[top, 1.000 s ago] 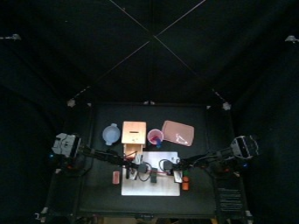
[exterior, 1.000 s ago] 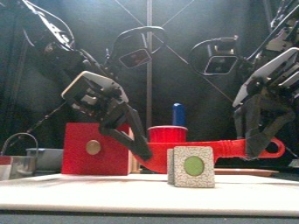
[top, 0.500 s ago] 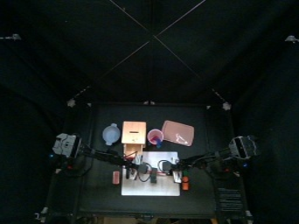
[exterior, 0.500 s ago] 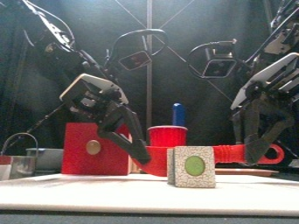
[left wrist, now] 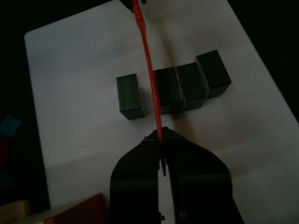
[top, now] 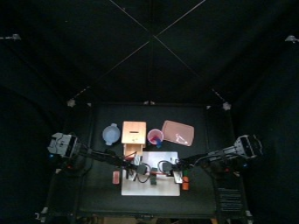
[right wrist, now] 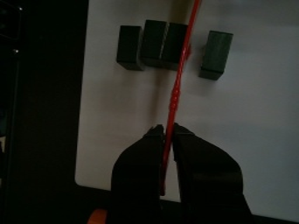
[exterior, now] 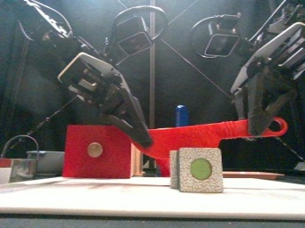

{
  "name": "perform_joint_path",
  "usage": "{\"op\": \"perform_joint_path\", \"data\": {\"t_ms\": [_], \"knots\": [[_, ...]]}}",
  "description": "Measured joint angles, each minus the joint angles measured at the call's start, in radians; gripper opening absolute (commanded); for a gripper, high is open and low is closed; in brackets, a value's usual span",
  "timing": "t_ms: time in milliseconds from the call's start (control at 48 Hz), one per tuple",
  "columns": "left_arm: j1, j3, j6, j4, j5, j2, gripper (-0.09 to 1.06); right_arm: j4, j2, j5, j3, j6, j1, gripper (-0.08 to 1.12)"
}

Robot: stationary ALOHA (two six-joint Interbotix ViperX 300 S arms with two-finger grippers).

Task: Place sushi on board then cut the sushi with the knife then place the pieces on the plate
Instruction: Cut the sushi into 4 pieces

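Both arms slant inward; the left end effector (exterior: 143,136) and right end effector (exterior: 254,130) each pinch the red knife (exterior: 209,134), sushi roll (exterior: 197,169) below between them.

Red knife (exterior: 212,134) just abv sushi (exterior: 198,169), wht board (exterior: 71,201)

Black arms, arching cables; grey-sided left end effector (exterior: 144,137), right end effector (exterior: 255,132) alike

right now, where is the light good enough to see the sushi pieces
Both wrist views: dark green toy sushi blocks stand out against the bright white cutting board; front view: near block lit, backlight haze upper left; top view: dim, blocks barely specks.
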Motion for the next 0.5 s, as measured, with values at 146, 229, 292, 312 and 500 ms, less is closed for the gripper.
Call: {"op": "perform_joint_path", "data": {"t_ms": [146, 229, 292, 312, 500], "knots": [[-0.003, -0.002, -0.002, -0.002, -0.006, -0.003, 0.35, -0.008, -0.015, 0.009, -0.002, 0.000, 0.000, 0.38], [-0.011, -0.002, -0.002, -0.002, -0.006, -0.014, 0.35, -0.008, -0.026, 0.015, -0.005, 0.000, 0.002, 0.38], [-0.020, -0.002, -0.002, -0.002, -0.008, -0.023, 0.35, -0.008, -0.029, 0.017, -0.009, 0.000, 0.009, 0.38], [-0.023, 0.000, -0.002, -0.002, -0.006, -0.028, 0.35, -0.006, -0.031, 0.018, -0.012, 0.000, 0.011, 0.38], [-0.041, -0.002, -0.002, -0.005, -0.008, -0.043, 0.35, -0.003, -0.032, 0.018, -0.018, 0.000, 0.032, 0.38]]}}
